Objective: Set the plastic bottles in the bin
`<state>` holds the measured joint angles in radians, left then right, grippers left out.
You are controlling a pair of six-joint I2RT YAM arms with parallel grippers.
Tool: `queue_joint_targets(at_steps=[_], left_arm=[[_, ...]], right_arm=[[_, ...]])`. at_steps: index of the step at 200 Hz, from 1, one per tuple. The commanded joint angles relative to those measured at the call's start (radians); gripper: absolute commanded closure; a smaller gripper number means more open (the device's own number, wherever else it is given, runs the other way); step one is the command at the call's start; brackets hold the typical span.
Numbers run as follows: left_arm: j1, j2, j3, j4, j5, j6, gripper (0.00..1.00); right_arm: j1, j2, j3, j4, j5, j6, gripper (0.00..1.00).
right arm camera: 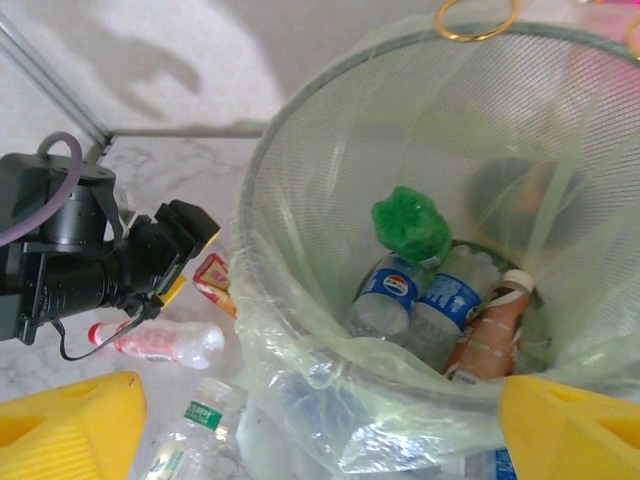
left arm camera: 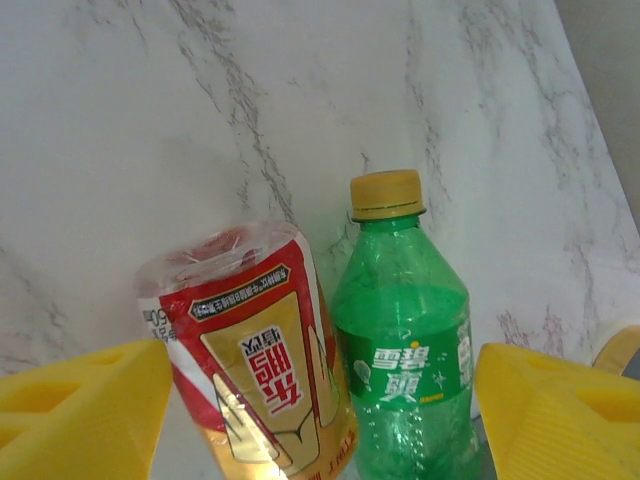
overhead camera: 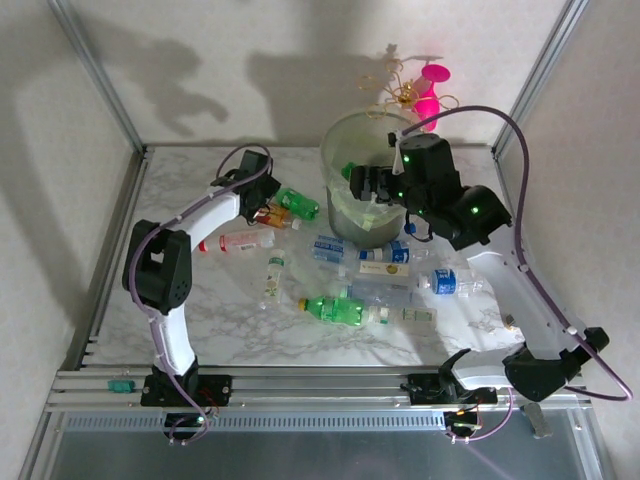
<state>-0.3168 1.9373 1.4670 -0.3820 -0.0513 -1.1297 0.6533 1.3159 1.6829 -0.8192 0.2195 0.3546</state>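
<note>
The bin (overhead camera: 340, 140) stands at the back of the table, lined with a pale green bag. My right gripper (overhead camera: 373, 186) hangs open over its mouth, its yellow fingers (right arm camera: 70, 430) wide apart with nothing between them. Inside the bin (right arm camera: 300, 150) lie a green bottle (right arm camera: 412, 225), two blue-labelled ones (right arm camera: 390, 290) and an orange-brown one (right arm camera: 485, 335). My left gripper (overhead camera: 262, 190) is down at two bottles left of the bin. A red-and-gold-labelled bottle (left arm camera: 255, 350) and a green bottle (left arm camera: 405, 350) lie side by side between its fingers (left arm camera: 560, 420), which stand close against the pair; whether they press is unclear.
Several more bottles lie loose in front of the bin: a red-labelled clear one (overhead camera: 235, 241), a green one (overhead camera: 335, 310), blue-labelled ones (overhead camera: 328, 247). A pink-and-gold ornament (overhead camera: 420, 90) stands behind the bin. Metal frame posts bound the table.
</note>
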Motion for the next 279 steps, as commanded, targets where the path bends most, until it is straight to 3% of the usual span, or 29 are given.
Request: queue_joint_targets(at_steps=[1, 120, 197, 279], left_arm=[[0.008, 0.036, 0.035, 0.007, 0.016, -0.060, 0.21], [0.016, 0.136, 0.040, 0.015, 0.001, -0.116, 0.29], [0.015, 0.148, 0.021, 0.025, 0.018, -0.073, 0.25], [0.026, 0.088, -0.049, -0.043, -0.042, -0.033, 0.40]], right_arm=[[0.005, -0.046, 0.020, -0.031, 0.067, 0.003, 0.09], [0.005, -0.051, 0.031, -0.046, 0.101, -0.016, 0.09], [0.005, -0.069, -0.008, -0.030, 0.109, -0.019, 0.09], [0.005, -0.084, -0.003, -0.024, 0.109, -0.018, 0.09]])
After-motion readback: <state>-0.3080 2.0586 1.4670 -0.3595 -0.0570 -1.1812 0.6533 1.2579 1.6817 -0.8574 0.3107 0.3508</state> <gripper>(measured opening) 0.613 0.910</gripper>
